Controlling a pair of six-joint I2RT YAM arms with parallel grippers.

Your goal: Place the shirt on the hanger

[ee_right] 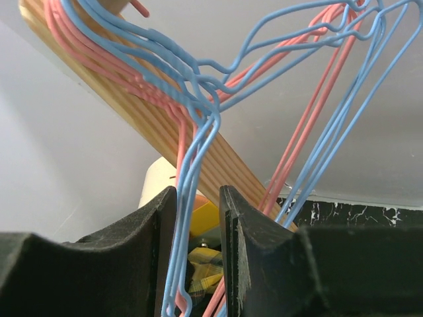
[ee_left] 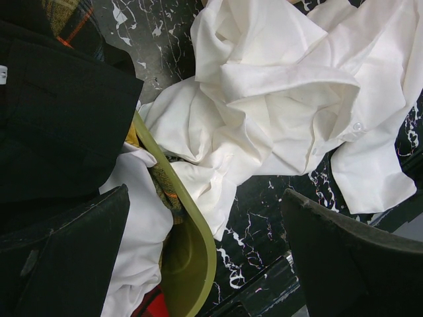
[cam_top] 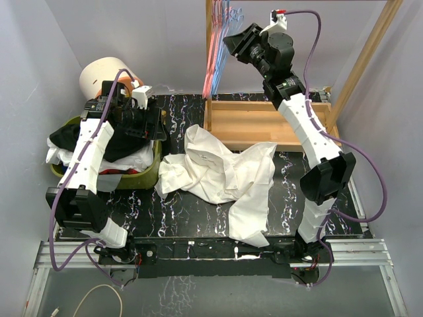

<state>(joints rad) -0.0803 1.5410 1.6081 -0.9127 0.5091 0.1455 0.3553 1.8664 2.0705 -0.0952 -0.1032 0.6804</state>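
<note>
The white shirt [cam_top: 225, 172] [ee_left: 277, 99] lies crumpled on the black marble table, its left edge against the green basket. Several light-blue and pink wire hangers hang from a wooden rail at the back. My right gripper [cam_top: 234, 41] [ee_right: 198, 191] is raised to them. Its jaws are narrowly open around the lower wires of a light-blue hanger [cam_top: 222, 58] [ee_right: 198, 145]. The wires lie against the left finger [ee_right: 155, 224], with a gap to the right one. My left gripper [cam_top: 153, 125] [ee_left: 205, 191] hangs wide open over the basket rim, holding nothing.
The green basket [cam_top: 153, 175] [ee_left: 198, 251] at the left holds a black garment [cam_top: 73, 135] [ee_left: 59, 119] and other clothes. Pink hangers [cam_top: 209, 66] [ee_right: 297, 145] hang among the blue ones. A wooden rack base [cam_top: 264, 122] stands at the back right, and a white cylinder [cam_top: 102, 72] at the back left.
</note>
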